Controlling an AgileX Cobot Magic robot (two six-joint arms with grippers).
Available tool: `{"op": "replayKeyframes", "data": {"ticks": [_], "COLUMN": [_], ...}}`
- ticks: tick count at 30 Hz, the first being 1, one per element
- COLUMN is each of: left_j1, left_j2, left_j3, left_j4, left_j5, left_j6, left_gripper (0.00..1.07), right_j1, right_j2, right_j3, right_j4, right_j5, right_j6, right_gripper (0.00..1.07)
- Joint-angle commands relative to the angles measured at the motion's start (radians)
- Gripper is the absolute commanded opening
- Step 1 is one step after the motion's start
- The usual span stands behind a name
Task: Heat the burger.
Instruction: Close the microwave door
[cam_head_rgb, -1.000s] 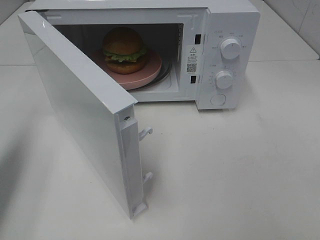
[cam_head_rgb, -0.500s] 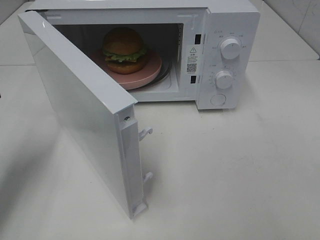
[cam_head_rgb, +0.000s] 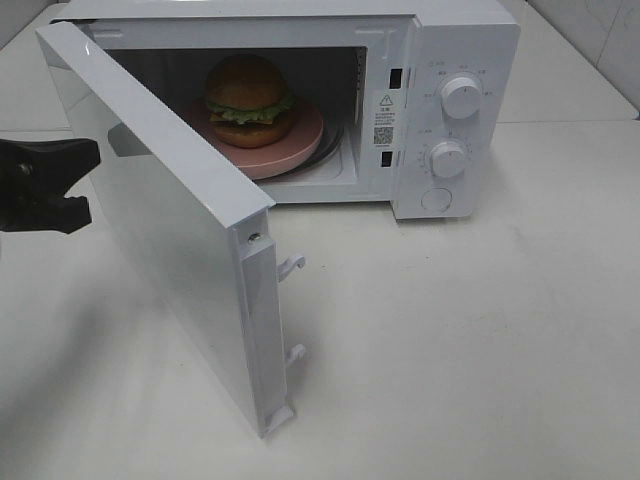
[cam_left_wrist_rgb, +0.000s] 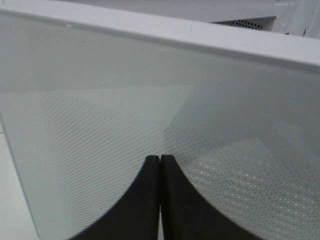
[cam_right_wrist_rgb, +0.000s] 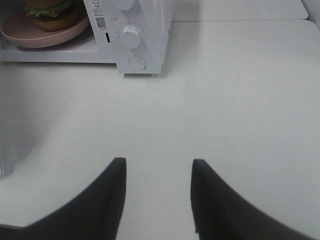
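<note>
Left gripper: closed tight, black fingertips pressed flat together, nothing between them. Hanging by the left edge of the table, just beside the outer face of the open microwave door; hard to say whether touching it. Dotted mesh of the door panel filling the left wrist view right behind the fingertips.

Right gripper: jaws partly apart, empty, poised over bare tabletop well short of the microwave's control panel; outside the high camera's frame.

Beyond the grippers, white microwave at the far edge of the table, door swung wide toward the near-left corner, two latch hooks sticking out of its free edge.

Inside the cavity, round pink plate, and on it, upright, the burger: glossy brown bun, green lettuce frill, dark patty.

On the panel to the right of the cavity: upper knob, lower knob, round button beneath them.
</note>
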Motion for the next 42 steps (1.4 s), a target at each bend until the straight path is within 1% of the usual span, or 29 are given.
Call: {"op": "replayKeyframes", "data": {"ticks": [1, 7, 12, 17, 18, 20, 21, 24, 26, 27, 28, 30, 31, 32, 33, 35, 36, 37, 38, 40, 41, 42], "left_j1": [-0.039, -0.105, -0.141, -0.185, -0.209, -0.220, -0.247, -0.271, -0.300, -0.300, -0.315, -0.321, -0.334, -0.334, -0.347, -0.353, -0.366, -0.366, -0.379, -0.384, -0.395, -0.400], "left_j2": [0.022, 0.066, 0.082, 0.108, 0.121, 0.127, 0.141, 0.156, 0.182, 0.182, 0.197, 0.202, 0.219, 0.219, 0.236, 0.244, 0.261, 0.261, 0.278, 0.286, 0.305, 0.315], "left_j3": [-0.017, -0.058, -0.080, -0.116, -0.139, -0.151, -0.176, -0.203, -0.246, -0.246, -0.275, -0.287, -0.317, -0.317, -0.346, -0.358, -0.391, -0.391, -0.424, -0.437, -0.470, -0.482], "left_j4": [-0.015, -0.032, -0.044, -0.079, -0.096, -0.105, -0.131, -0.149, -0.164, -0.164, -0.168, -0.170, -0.178, -0.178, -0.183, -0.187, -0.196, -0.196, -0.210, -0.216, -0.226, -0.230], "left_j5": [-0.019, -0.011, -0.012, -0.001, 0.020, 0.025, 0.041, 0.064, 0.087, 0.087, 0.096, 0.100, 0.116, 0.116, 0.140, 0.149, 0.162, 0.162, 0.176, 0.181, 0.191, 0.196], "left_j6": [-0.004, -0.003, -0.001, 0.001, 0.011, 0.018, 0.020, 0.020, 0.020, 0.020, 0.019, 0.019, 0.019, 0.019, 0.019, 0.019, 0.019, 0.019, 0.019, 0.019, 0.019, 0.019], "left_gripper": [0.00, 0.00, 0.00, 0.00, 0.00, 0.00, 0.00, 0.00, 0.00, 0.00, 0.00, 0.00, 0.00, 0.00, 0.00, 0.00, 0.00, 0.00, 0.00, 0.00, 0.00, 0.00], "right_j1": [-0.007, -0.007, -0.007, -0.007, -0.007, -0.007, -0.007, -0.007, -0.007, -0.007, -0.007, -0.007, -0.007, -0.007, -0.007, -0.007, -0.007, -0.007, -0.007, -0.007, -0.007, -0.007], "right_j2": [-0.030, -0.030, -0.030, -0.030, -0.030, -0.030, -0.030, -0.030, -0.030, -0.030, -0.030, -0.030, -0.030, -0.030, -0.030, -0.030, -0.030, -0.030, -0.030, -0.030, -0.030, -0.030], "right_j3": [0.002, 0.002, 0.002, 0.002, 0.002, 0.002, 0.002, 0.002, 0.002, 0.002, 0.002, 0.002, 0.002, 0.002, 0.002, 0.002, 0.002, 0.002, 0.002, 0.002, 0.002, 0.002], "right_j4": [-0.001, -0.001, -0.001, -0.001, -0.001, -0.001, -0.001, -0.001, -0.001, -0.001, -0.001, -0.001, -0.001, -0.001, -0.001, -0.001, -0.001, -0.001, -0.001, -0.001, -0.001, -0.001], "right_j5": [-0.007, -0.007, -0.007, -0.007, -0.007, -0.007, -0.007, -0.007, -0.007, -0.007, -0.007, -0.007, -0.007, -0.007, -0.007, -0.007, -0.007, -0.007, -0.007, -0.007, -0.007, -0.007], "right_j6": [0.005, 0.005, 0.005, 0.005, 0.005, 0.005, 0.005, 0.005, 0.005, 0.005, 0.005, 0.005, 0.005, 0.005, 0.005, 0.005, 0.005, 0.005, 0.005, 0.005, 0.005, 0.005], "right_gripper": [0.41, 0.41, 0.41, 0.41, 0.41, 0.41, 0.41, 0.41, 0.41, 0.41, 0.41, 0.41, 0.41, 0.41, 0.41, 0.41, 0.41, 0.41, 0.41, 0.41, 0.41, 0.41]}}
